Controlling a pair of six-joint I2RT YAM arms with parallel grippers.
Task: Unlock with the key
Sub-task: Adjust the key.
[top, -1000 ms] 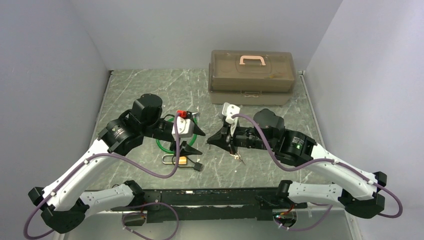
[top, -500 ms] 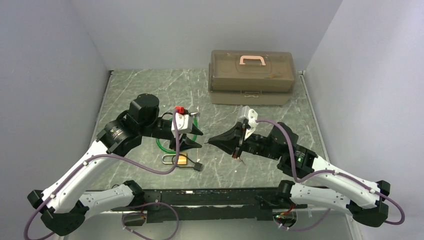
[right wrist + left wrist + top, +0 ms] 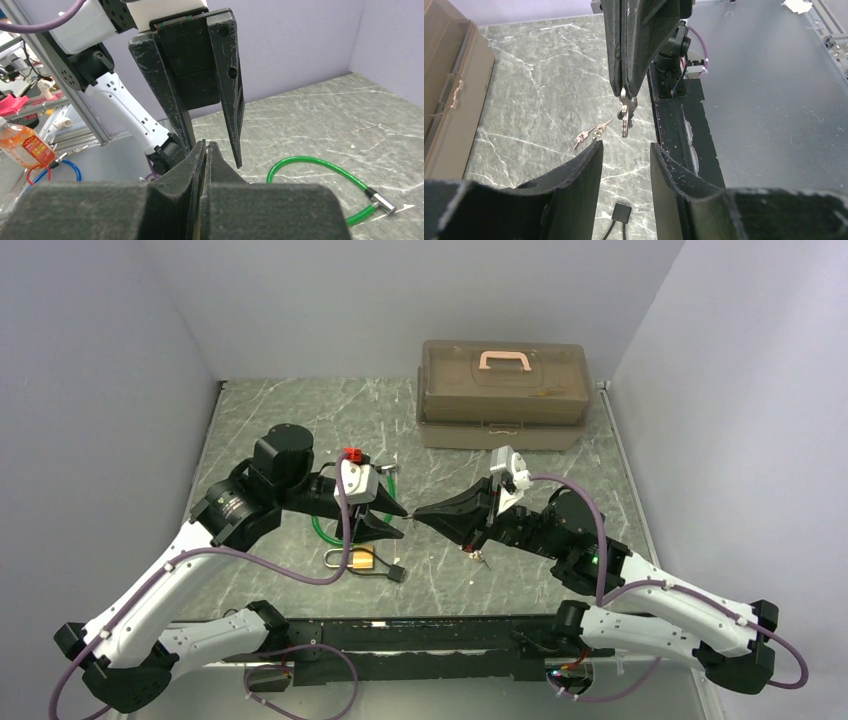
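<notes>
Right claw (image 3: 624,92) pinches the key (image 3: 626,114), dangling just before left claw (image 3: 625,148).

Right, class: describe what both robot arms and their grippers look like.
The left arm and right arm have white links and black round joints; a purple cable runs along each. The left gripper and right gripper have black, tapering, scuffed fingers.

Marbled green table (image 3: 300,410) carries: brown toolbox (image 3: 502,395), upper centre; green cable (image 3: 305,160) and brass padlock (image 3: 364,561), centre-left; loose keys (image 3: 591,134), centre.
</notes>
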